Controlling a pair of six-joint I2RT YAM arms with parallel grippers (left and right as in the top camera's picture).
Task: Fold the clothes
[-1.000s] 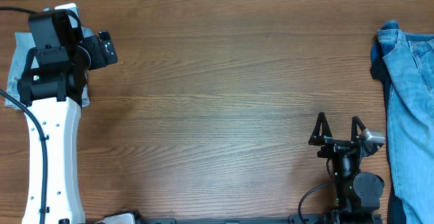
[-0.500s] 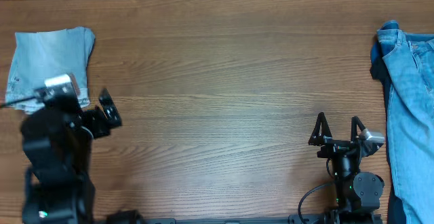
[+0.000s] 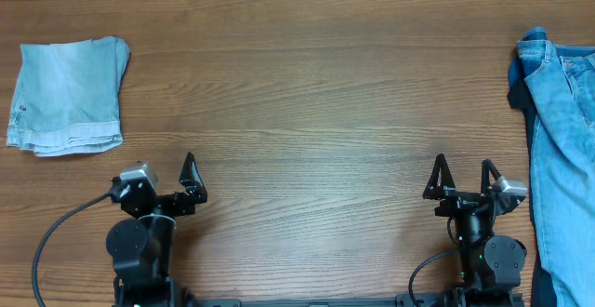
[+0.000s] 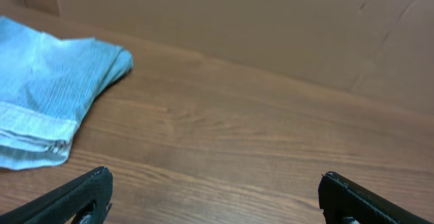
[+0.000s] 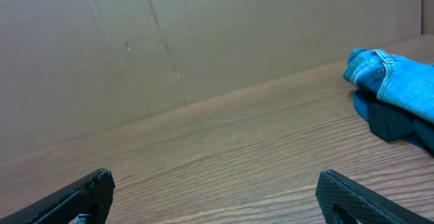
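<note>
Looking down, you see the folded pale denim shorts [image 3: 70,93] lying flat at the far left corner of the tabletop [image 3: 307,112]. Your left hand [image 3: 165,184] sits near the front edge, fingers spread and released, well apart from the shorts. Your right hand [image 3: 462,172] is likewise spread wide, near a deeper-blue denim garment [image 3: 562,140] at the right edge.
</note>
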